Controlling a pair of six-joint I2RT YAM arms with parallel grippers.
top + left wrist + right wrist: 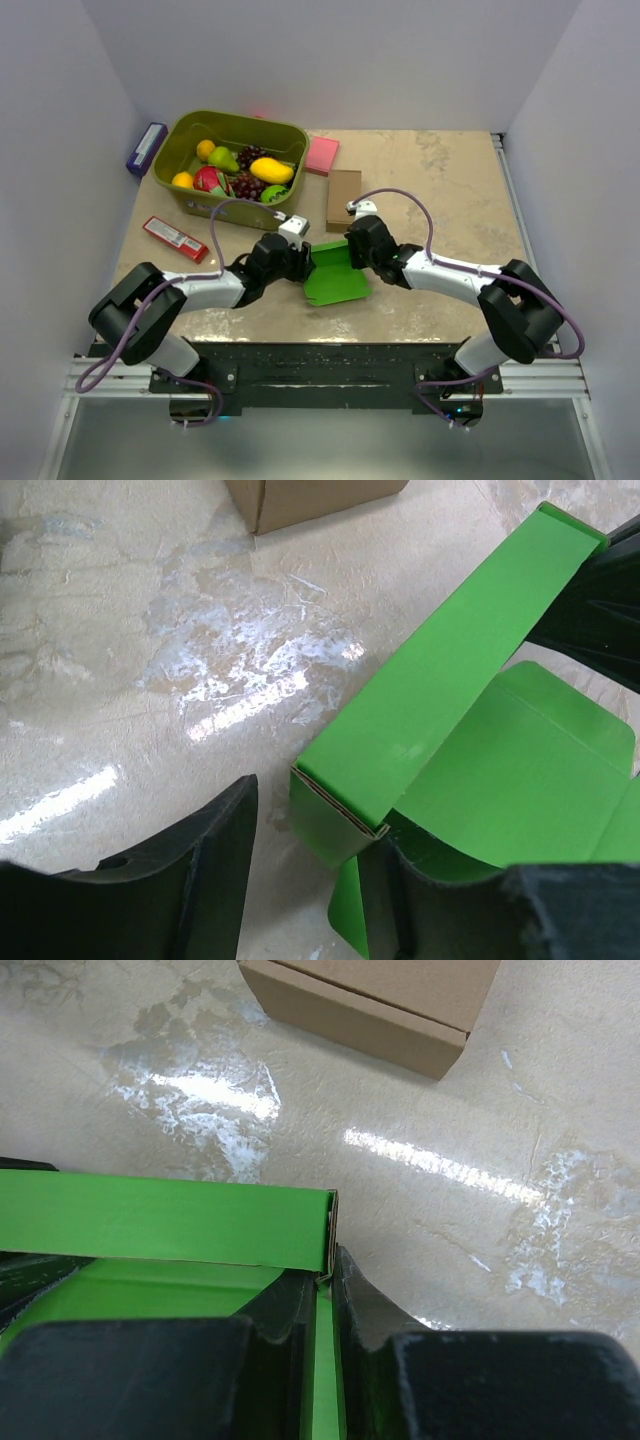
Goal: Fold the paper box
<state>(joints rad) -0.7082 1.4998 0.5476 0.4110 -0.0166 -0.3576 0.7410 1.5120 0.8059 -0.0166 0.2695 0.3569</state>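
Lying half-folded on the worktop point(440, 180) between both arms, the paper box point(335, 280) looks light, easily creased card, best taken at its raised wall's ends. My right fingers point(352, 1298) pinch one end; my left fingers point(228, 832) straddle the other, not yet touching.

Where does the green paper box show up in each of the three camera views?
Top external: the green paper box sits just below the middle of the picture.
Left wrist: it fills the right half, one corner reaching bottom centre.
Right wrist: it lies at lower left.
Shared landmark: the brown cardboard box, beyond the green one, at the top edge in both wrist views.
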